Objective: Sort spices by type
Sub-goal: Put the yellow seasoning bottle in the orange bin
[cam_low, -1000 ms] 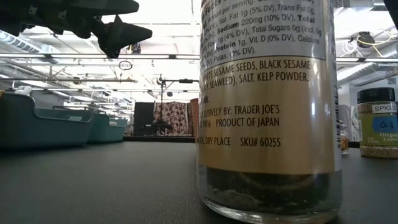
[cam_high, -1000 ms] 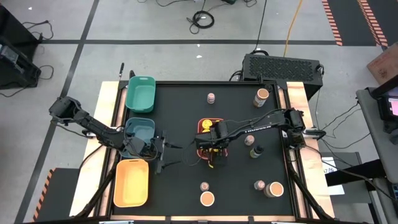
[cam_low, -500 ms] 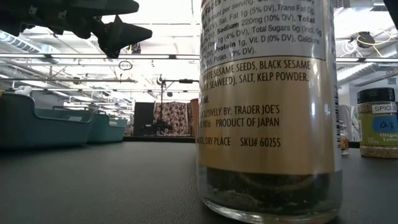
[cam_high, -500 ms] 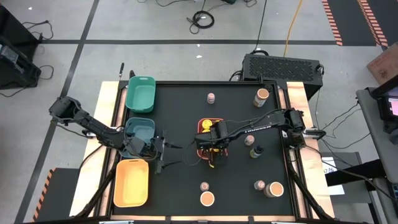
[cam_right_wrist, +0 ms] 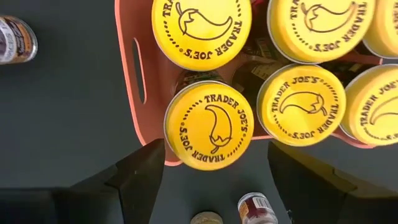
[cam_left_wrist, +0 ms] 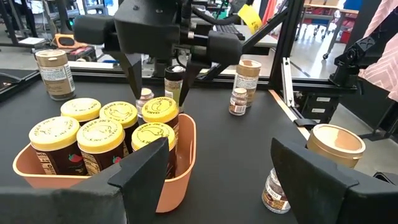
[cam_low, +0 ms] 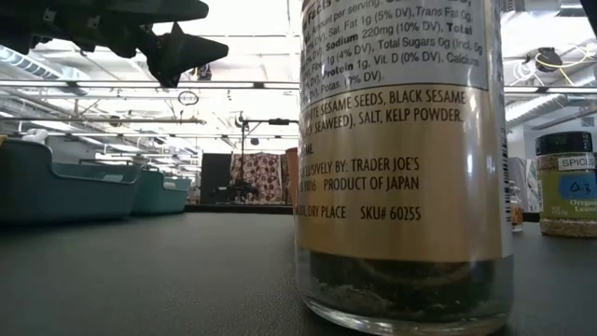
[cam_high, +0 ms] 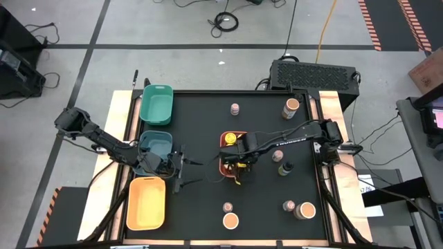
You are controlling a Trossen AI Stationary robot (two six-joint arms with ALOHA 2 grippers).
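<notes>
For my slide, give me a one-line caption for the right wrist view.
Right gripper, open, poised above yellow-lidded spice jars packed in the coral tray.

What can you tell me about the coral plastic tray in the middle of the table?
The coral plastic tray is rectangular with rounded corners, thin smooth walls and a slot handle in one end wall. It sits flat on the black table, near its middle. Six round jars with bright yellow lids printed with a chilli pepper stand upright inside, packed close together. The right gripper hangs directly above them with open fingers.
</notes>
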